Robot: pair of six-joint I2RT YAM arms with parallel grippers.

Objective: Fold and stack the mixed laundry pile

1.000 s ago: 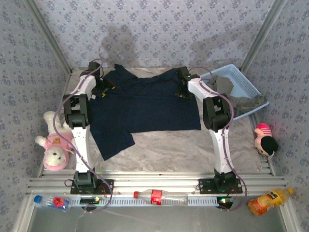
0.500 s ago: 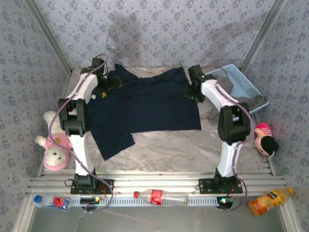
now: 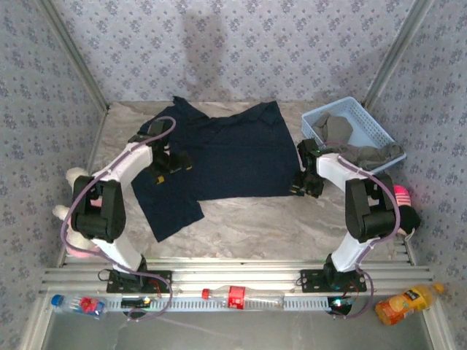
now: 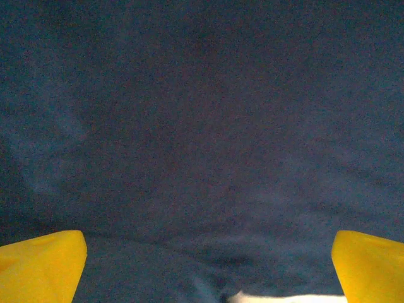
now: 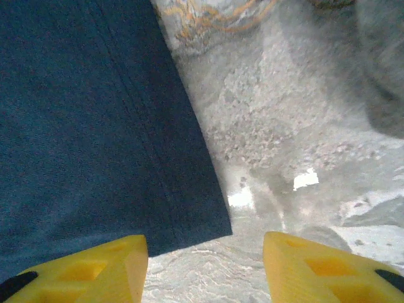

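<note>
Navy T-shirt (image 3: pixel 241 153) — limp, light — best pinched at hem corners; left gripper (image 4: pixel 205 265) jaws wide apart over it, right gripper (image 5: pixel 208 265) jaws apart astride one corner.

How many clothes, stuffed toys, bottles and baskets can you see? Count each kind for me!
Clothes: 2 (navy T-shirt, grey-olive garment)
Stuffed toys: 2 (white and pink plush, pink and black plush)
Bottles: 3 (left bottle, red-label bottle, orange bottle)
Baskets: 1 (light blue basket)
Total: 8
</note>
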